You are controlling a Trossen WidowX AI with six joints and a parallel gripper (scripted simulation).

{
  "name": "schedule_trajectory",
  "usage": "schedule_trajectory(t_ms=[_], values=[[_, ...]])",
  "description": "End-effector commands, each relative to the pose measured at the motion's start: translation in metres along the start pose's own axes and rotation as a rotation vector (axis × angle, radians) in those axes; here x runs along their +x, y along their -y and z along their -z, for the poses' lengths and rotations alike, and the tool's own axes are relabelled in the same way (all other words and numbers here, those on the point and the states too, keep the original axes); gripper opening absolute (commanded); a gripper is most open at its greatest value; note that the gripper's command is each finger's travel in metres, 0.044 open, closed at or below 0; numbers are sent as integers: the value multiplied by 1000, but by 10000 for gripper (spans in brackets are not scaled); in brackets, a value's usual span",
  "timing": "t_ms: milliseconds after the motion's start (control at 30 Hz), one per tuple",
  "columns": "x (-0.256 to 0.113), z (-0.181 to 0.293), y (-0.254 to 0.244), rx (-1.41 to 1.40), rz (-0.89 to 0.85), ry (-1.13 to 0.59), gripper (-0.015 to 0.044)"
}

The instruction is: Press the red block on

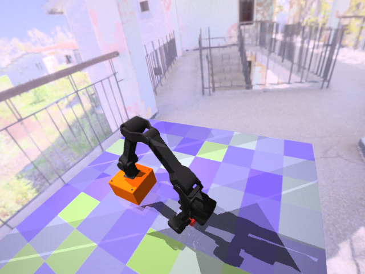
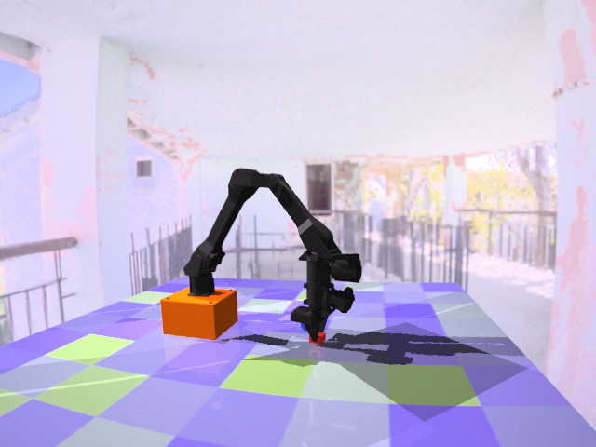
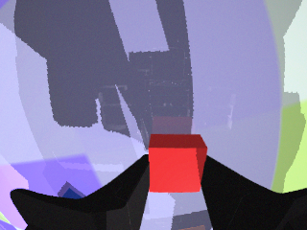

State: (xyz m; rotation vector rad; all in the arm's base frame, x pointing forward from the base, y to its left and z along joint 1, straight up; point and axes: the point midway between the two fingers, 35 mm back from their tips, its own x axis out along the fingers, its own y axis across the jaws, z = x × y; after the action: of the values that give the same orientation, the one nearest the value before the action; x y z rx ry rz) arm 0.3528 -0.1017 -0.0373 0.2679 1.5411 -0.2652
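"Top view first: what took up the most room?"

"Around everything was a terrace with a railing point(image 1: 59, 73) point(image 2: 38, 248), and across the lower part spread a broad surface point(image 1: 81, 209) point(image 2: 96, 394) point(image 3: 230, 57), patched in violet, pale grey and lime green."

"And on it?"

"A black arm point(image 1: 162, 153) point(image 2: 293, 204) rose, bent over at its elbow and reached down again. Its dark shadow point(image 1: 256, 233) point(image 2: 418, 344) lay across the tiles."

"What was it standing on?"

"An orange box-shaped base point(image 1: 141, 191) point(image 2: 190, 319), with small dark dots near the corners of its top."

"Now the jaws point(image 1: 191, 221) point(image 2: 317, 338). Apart or together?"

"Neither, really. They were clamped on the red block point(image 1: 191, 222) point(image 2: 318, 338) point(image 3: 174, 170), one finger against each side. The wrist view had that plainest. From the top, only a bit of red peeked out between the dark parts."

"Had the block left the surface?"

"I couldn't tell. It was low down, with a faint reddish reflection beneath it in the exterior view, but contact was too hard to judge."

"And the blue block point(image 2: 303, 326) point(image 3: 73, 194)?"

"Mostly hidden. The exterior view had a sliver of it behind the jaws, and the wrist view showed one corner at the lower left, past the edge of a finger. It sat near the red block, but apart from it, so the two weren't joined."
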Motion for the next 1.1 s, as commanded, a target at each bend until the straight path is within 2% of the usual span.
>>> schedule_trajectory(t_ms=[0,633,800,1067], values=[[-19,-8,0,-4,-2,25,0],[-108,-9,3,-4,-2,26,0],[-110,-7,0,11,-2,26,0],[-94,9,-29,192,-7,24,0]])
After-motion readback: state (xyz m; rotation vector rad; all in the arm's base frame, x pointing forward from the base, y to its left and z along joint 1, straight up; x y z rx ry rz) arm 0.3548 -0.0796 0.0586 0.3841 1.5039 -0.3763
